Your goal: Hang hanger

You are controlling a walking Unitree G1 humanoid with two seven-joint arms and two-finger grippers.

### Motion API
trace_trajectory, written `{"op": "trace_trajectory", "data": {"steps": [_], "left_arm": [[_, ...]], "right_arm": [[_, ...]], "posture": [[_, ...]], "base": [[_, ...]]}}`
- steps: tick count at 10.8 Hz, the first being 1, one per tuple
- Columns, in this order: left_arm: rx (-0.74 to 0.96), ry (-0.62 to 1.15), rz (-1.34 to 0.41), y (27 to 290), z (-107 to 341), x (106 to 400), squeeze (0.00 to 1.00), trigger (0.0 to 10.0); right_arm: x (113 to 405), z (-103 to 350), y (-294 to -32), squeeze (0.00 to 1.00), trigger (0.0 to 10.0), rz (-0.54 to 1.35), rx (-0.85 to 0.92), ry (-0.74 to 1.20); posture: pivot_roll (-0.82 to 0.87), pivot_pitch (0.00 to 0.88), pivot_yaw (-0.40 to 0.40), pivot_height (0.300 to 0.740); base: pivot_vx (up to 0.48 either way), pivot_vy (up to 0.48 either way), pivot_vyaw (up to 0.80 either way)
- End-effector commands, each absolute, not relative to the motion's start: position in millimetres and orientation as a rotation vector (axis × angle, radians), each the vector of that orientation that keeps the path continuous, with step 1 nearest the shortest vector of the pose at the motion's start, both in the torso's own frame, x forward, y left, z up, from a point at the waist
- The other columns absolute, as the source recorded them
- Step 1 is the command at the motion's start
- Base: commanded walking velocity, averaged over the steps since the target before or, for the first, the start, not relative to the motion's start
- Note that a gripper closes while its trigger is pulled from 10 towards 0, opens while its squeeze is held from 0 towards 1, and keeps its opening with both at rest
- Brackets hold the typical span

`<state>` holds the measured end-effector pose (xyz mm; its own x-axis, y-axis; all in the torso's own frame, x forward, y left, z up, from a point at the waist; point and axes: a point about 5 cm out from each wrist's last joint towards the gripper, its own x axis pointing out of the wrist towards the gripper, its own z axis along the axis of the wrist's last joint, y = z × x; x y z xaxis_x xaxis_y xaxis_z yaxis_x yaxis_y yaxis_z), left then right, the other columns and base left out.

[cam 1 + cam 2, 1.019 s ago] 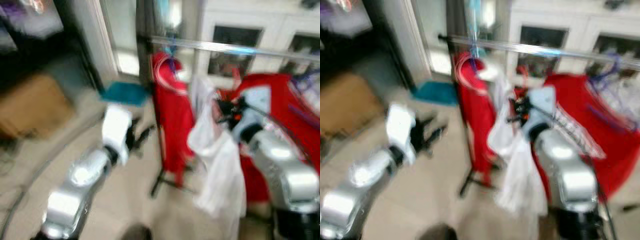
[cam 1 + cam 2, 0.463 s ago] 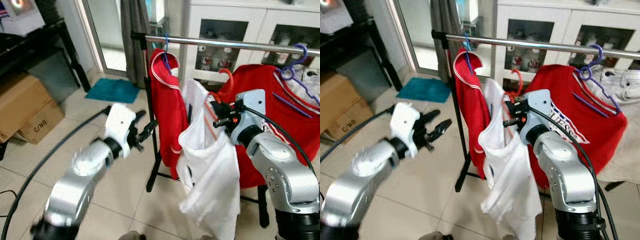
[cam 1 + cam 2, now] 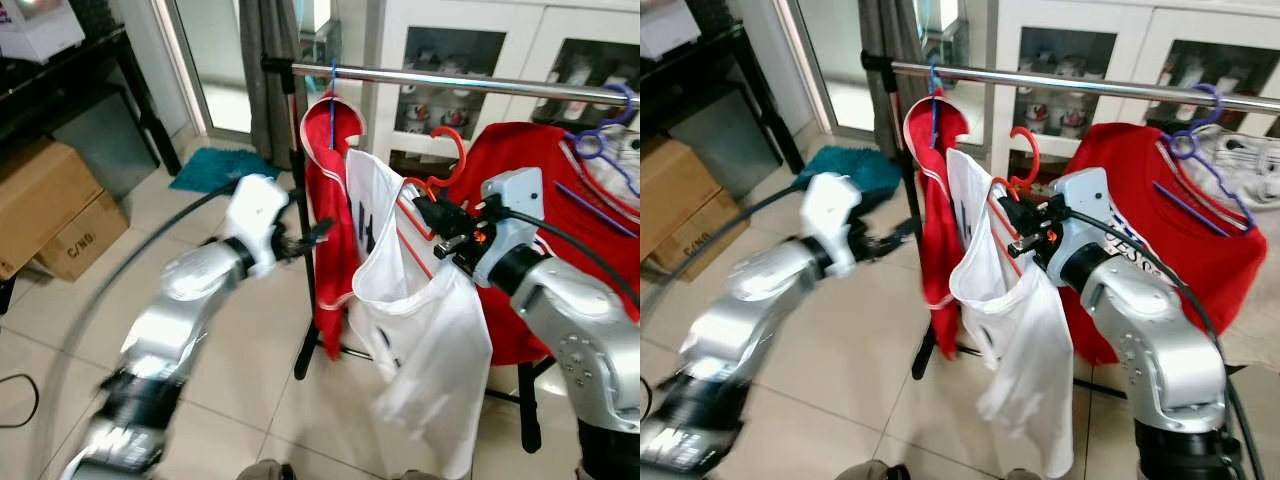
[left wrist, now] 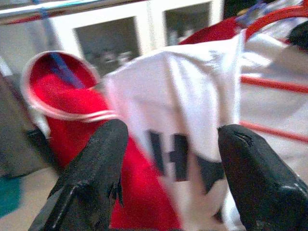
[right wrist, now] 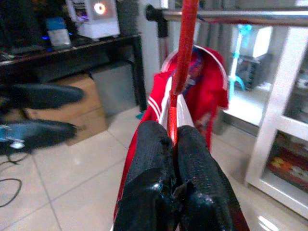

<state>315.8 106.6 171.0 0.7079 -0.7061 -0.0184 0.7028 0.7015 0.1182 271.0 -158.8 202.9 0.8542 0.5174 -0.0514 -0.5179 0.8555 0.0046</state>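
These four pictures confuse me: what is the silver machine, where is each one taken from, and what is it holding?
It is a humanoid robot with two silver arms. The two wide pictures come from cameras in its head; the two close ones from its wrists. The right end effector is shut on a red hanger carrying a white shirt, just below the rail. The left end effector is open, reaching toward the shirt beside a red garment already hanging there.

Cardboard boxes [image 3: 50, 205] sit on the tiled floor [image 3: 250, 370] under a black shelf [image 3: 70, 70]. A teal mat [image 3: 210, 168] lies by the curtain [image 3: 270, 80]; white cabinets [image 3: 470, 45] stand behind.
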Motion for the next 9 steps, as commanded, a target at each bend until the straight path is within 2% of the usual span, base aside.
{"op": "trace_trajectory", "data": {"steps": [1,2,5,6,9], "left_arm": [[0.082,-0.038,-0.832,105.2,172.7,317.7,0.0,10.0],[0.03,-0.023,-0.953,95.7,171.5,315.5,0.0,10.0],[0.104,0.041,-0.934,91.4,156.1,333.8,0.0,10.0],[0.131,0.05,-0.928,88.5,153.4,338.8,0.0,0.0],[0.103,0.04,-0.992,71.2,149.1,342.1,0.0,0.0]], "right_arm": [[266.4,214.3,-155.6,0.0,0.0,0.583,-0.011,0.009],[264.4,217.6,-153.4,0.0,0.0,0.589,-0.013,0.003],[255.5,224.2,-144.9,0.0,0.0,0.658,-0.012,-0.009],[253.9,224.8,-144.4,0.0,0.0,0.671,-0.017,-0.009],[249.8,225.4,-145.4,0.0,0.0,0.676,-0.017,-0.004]], "posture": [[-0.11,0.062,0.09,0.74],[-0.13,0.073,0.107,0.74],[-0.14,0.072,0.122,0.74],[-0.15,0.07,0.128,0.74],[-0.16,0.073,0.142,0.74]], "base": [[0.0,0.0,0.0],[0.0,0.0,0.0],[0.0,0.0,0.0],[0.0,0.0,0.0],[0.0,0.0,0.0]]}}
